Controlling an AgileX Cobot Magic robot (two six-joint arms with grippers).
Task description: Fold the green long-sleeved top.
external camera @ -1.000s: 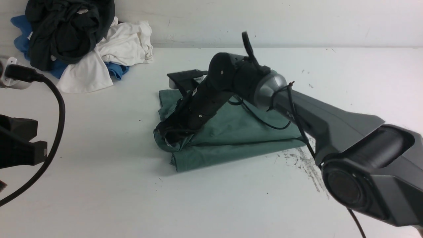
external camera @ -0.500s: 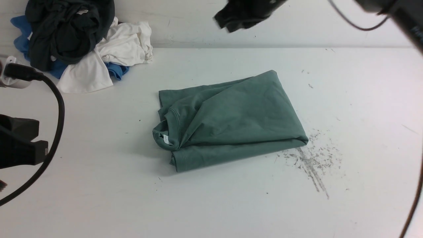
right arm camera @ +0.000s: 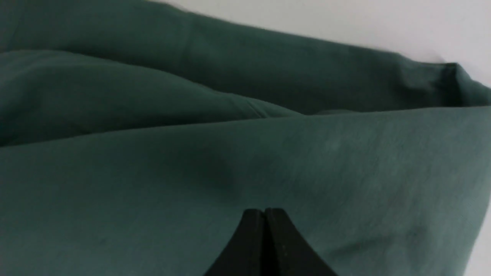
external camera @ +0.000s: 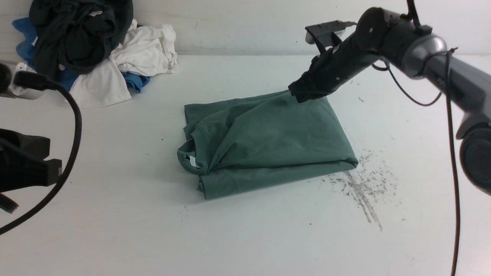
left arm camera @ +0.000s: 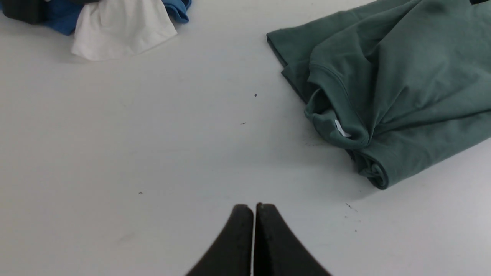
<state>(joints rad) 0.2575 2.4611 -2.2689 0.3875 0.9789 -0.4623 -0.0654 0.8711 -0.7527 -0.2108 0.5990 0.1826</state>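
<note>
The green long-sleeved top (external camera: 268, 142) lies folded into a thick rectangle in the middle of the white table. Its crew neck and white label (external camera: 193, 161) face the left front. My right gripper (external camera: 298, 94) is shut, tips down at the top's far right corner. In the right wrist view the closed jaws (right arm camera: 264, 211) sit just over the green cloth (right arm camera: 191, 172) with nothing pinched between them. My left gripper (left arm camera: 254, 207) is shut and empty, over bare table left of the top (left arm camera: 402, 88). The sleeves are hidden.
A heap of clothes sits at the back left by the wall: a dark garment (external camera: 73, 34), a white one (external camera: 142, 50) and a blue one (external camera: 134, 81). Black scuff marks (external camera: 360, 188) lie right of the top. The left arm's cable (external camera: 71, 126) loops at the left edge.
The right arm lay across the top with its gripper at the collar, lifted up and away, then came down at the far right corner. The top is unchanged. The left arm barely shifted.
</note>
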